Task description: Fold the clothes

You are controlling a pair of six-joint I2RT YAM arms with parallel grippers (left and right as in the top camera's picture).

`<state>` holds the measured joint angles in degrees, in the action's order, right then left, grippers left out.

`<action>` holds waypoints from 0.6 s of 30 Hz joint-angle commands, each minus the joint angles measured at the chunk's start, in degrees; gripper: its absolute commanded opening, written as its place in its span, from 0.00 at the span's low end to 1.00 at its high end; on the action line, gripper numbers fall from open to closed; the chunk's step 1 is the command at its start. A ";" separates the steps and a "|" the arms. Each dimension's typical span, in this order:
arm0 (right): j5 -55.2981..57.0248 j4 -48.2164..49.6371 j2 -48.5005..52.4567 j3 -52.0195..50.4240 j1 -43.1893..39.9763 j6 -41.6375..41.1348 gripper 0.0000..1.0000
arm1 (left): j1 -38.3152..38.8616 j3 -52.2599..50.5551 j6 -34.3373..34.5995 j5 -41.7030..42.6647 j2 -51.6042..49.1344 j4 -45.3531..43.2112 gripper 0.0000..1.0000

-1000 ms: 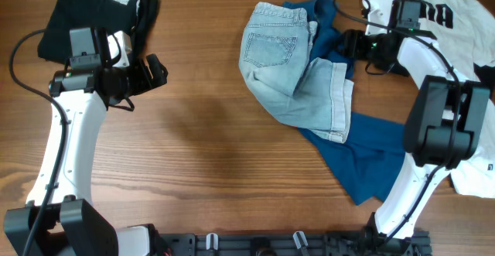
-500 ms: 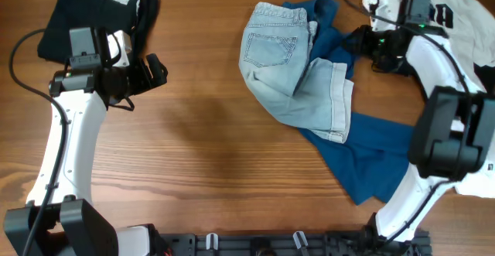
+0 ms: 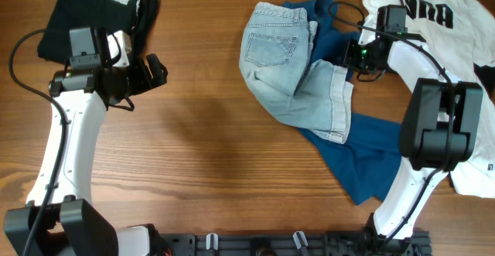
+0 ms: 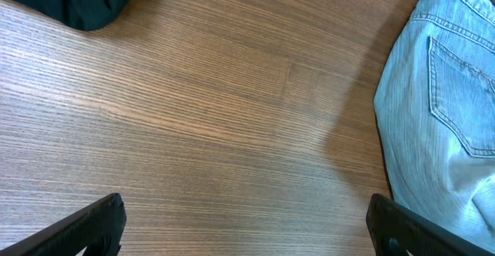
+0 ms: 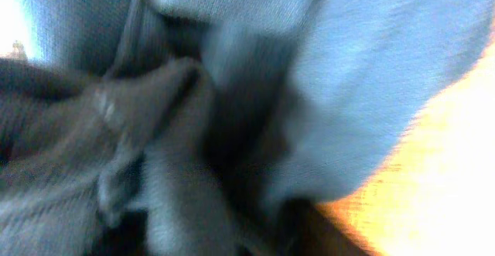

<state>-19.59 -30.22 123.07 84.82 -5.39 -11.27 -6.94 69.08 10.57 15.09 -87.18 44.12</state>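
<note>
Light denim shorts (image 3: 298,74) lie crumpled at the back middle, on top of a blue shirt (image 3: 363,151). A white printed T-shirt (image 3: 456,20) lies at the back right. My left gripper (image 3: 155,70) is open and empty over bare wood left of the shorts. In the left wrist view its fingers (image 4: 247,217) are spread wide, with the shorts (image 4: 441,109) at the right edge. My right gripper (image 3: 349,55) is down on the blue shirt at the shorts' right edge. The right wrist view shows only blurred blue-grey cloth (image 5: 193,117), and its fingers are not clear.
A folded pile of black and white clothes (image 3: 81,12) sits at the back left, also at the top left of the left wrist view (image 4: 85,1). The wooden table (image 3: 201,155) shows in the middle and front. The right arm's cable (image 3: 352,12) loops over the blue shirt.
The right gripper swung up toward the white T-shirt, then came back left and down onto the blue shirt beside the shorts. The left arm has not moved.
</note>
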 commanded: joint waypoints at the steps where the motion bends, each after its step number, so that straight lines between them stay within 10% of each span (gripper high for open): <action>1: 4.11 1.79 1.03 1.05 -1.62 -5.40 0.04 | -0.48 0.90 -1.16 0.28 0.04 -0.13 1.00; 18: 16.65 -1.36 -14.36 23.71 -21.81 1.22 0.04 | -0.48 0.90 -1.16 0.31 0.04 -0.22 1.00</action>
<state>-8.75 -32.05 107.35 108.05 -25.63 -12.93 -6.94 69.08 10.57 15.09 -87.18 44.10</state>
